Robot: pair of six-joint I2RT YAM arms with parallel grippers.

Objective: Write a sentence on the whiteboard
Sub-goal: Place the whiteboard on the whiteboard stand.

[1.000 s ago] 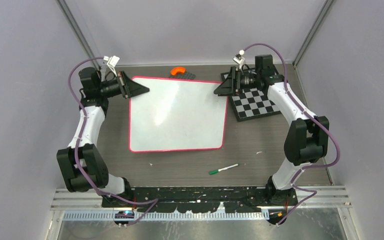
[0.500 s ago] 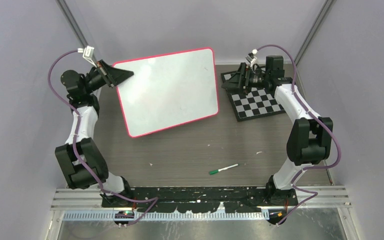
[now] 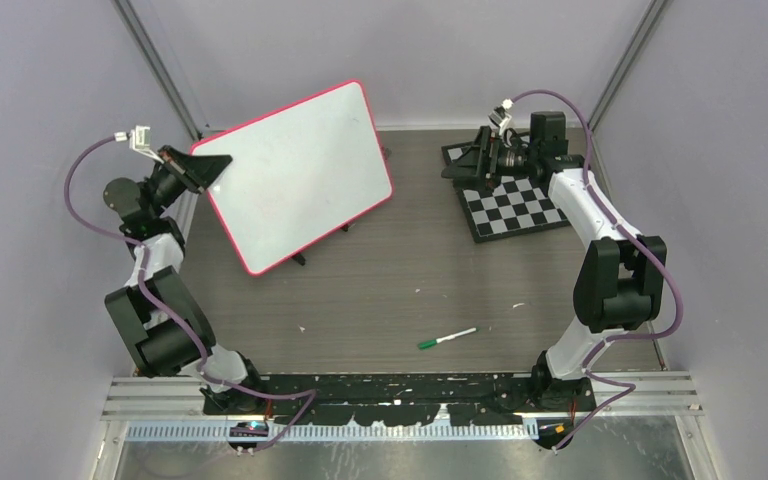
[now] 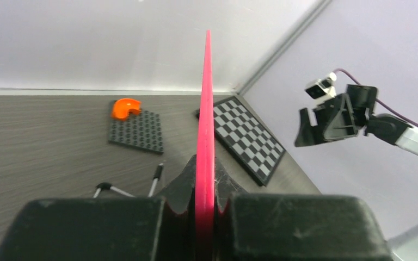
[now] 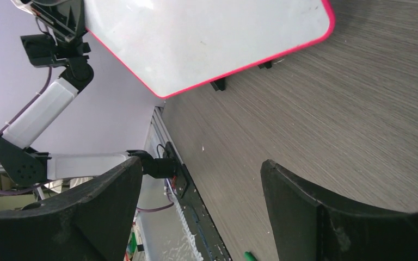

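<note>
The whiteboard, white with a red-pink rim, hangs tilted above the table's far left. My left gripper is shut on its left edge. In the left wrist view that rim runs edge-on straight up from my left gripper, pinched between both fingers. My right gripper stands open and empty over the chessboard's left end, apart from the board. The right wrist view shows the board's blank face beyond the spread right gripper. The sentence is not in view. A green-capped marker lies on the table near the front.
The black-and-white chessboard lies at the far right. An orange piece rests on a dark studded plate at the back. Thin black-tipped legs show under the board. Purple walls close in on both sides.
The whiteboard has tilted up and swung left in my left gripper. My right gripper has opened wider and drawn back slightly over the chessboard.
</note>
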